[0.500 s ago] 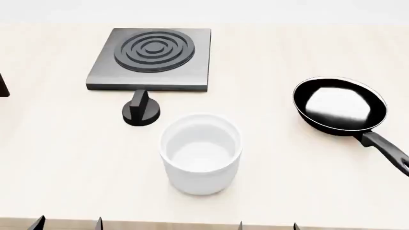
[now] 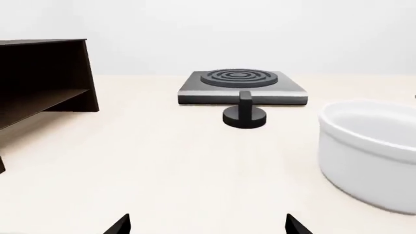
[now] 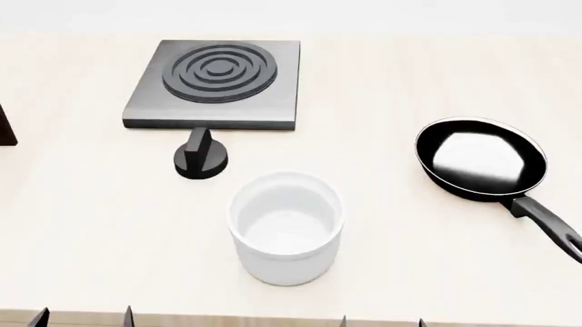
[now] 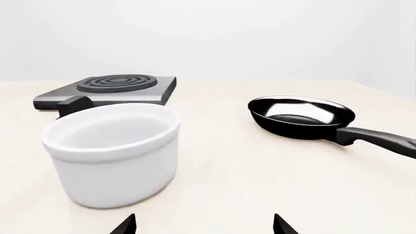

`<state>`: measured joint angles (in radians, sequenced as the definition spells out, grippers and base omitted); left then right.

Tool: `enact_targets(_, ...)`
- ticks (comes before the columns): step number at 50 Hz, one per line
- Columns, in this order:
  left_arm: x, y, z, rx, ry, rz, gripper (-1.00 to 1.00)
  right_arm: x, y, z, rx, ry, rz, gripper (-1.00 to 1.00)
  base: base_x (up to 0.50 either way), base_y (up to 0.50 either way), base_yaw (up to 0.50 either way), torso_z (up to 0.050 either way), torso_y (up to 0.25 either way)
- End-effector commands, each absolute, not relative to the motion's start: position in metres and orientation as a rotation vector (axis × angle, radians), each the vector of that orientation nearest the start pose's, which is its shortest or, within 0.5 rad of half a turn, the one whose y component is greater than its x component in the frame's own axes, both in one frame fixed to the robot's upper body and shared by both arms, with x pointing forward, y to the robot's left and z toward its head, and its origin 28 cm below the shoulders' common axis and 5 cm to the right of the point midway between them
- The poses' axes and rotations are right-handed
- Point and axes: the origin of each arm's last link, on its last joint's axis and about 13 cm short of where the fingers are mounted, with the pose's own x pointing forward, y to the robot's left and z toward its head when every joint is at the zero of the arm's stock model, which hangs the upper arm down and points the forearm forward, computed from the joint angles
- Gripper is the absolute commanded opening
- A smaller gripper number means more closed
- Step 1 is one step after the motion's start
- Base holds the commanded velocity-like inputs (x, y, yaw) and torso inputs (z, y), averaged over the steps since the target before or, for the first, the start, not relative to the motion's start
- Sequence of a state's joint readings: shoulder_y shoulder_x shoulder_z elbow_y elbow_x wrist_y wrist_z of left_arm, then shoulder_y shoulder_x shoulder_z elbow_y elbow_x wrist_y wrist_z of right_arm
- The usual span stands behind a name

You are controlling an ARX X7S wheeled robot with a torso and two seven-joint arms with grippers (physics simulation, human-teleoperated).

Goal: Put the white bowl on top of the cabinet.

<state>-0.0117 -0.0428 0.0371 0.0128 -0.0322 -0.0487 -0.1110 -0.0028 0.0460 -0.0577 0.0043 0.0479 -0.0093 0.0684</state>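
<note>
The white bowl [image 3: 286, 228] stands upright and empty on the pale table, in front of the stove knob; it also shows as the white bowl [image 2: 370, 151] and the white bowl [image 4: 114, 153]. The cabinet [image 2: 39, 78] is a dark brown box far off to the left, with only a sliver of the cabinet [image 3: 5, 128] at the head view's left edge. My left gripper [image 3: 82, 319] [image 2: 208, 226] is open at the table's near edge, left of the bowl. My right gripper [image 3: 382, 321] [image 4: 204, 225] is open, near the bowl's right side, holding nothing.
A grey square stove plate [image 3: 214, 85] with a black knob [image 3: 200, 158] lies behind the bowl. To the right, a black frying pan [image 3: 482, 160] points its handle [image 3: 550, 225] toward the near right.
In the head view the bowl and pan sit slightly lower, nearer me. My left fingertips have shifted left. A little more of the cabinet shows at the left edge.
</note>
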Motion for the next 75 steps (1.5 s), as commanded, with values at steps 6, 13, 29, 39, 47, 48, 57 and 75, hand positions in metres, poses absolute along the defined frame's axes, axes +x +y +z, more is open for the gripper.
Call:
enact_targets(6, 0.2, 0.238, 0.036, -0.018, -0.037, 0.305, 1.0, 0.209, -0.096, 0.011, 0.016, 0.004, -0.02, 1.0, 0.0, 0.0, 0.0, 0.0, 0.0)
enact_targets(13, 0.176, 0.263, 0.041, -0.02, -0.063, 0.431, 1.0, 0.209, -0.096, 0.011, 0.014, 0.003, -0.02, 1.0, 0.0, 0.0, 0.0, 0.0, 0.0)
enact_targets(29, 0.133, 0.294, 0.059, -0.013, -0.154, 0.698, 1.0, 0.21, -0.097, 0.013, 0.032, 0.008, -0.05, 1.0, 0.0, 0.0, 0.0, 0.0, 0.0)
enact_targets(39, 0.114, 0.308, 0.064, -0.134, -0.221, 0.935, 1.0, 0.21, -0.098, 0.014, 0.061, 0.0, -0.06, 1.0, 0.0, 0.0, 0.0, 0.0, 0.0)
enact_targets(47, 0.11, 0.31, 0.064, -0.142, -0.231, 0.977, 1.0, 0.21, -0.098, 0.013, 0.045, 0.002, -0.067, 1.0, 0.0, 0.0, 0.0, 0.0, 0.0)
enact_targets(48, 0.11, 0.31, 0.064, -0.145, -0.235, 0.983, 1.0, 0.21, -0.098, 0.014, 0.048, 0.003, -0.07, 1.0, 0.0, 0.0, 0.0, 0.0, 0.0)
enact_targets(57, 0.113, 0.308, 0.062, -0.14, -0.227, 0.976, 1.0, 0.204, -0.095, 0.047, -0.004, 0.006, -0.215, 1.0, 0.0, 0.0, 0.0, 0.0, 0.0)
enact_targets(75, 0.119, 0.305, 0.061, -0.138, -0.219, 0.951, 1.0, 0.169, -0.101, 0.122, 0.011, -0.121, -0.217, 1.0, 0.0, 0.0, 0.0, 0.0, 0.0)
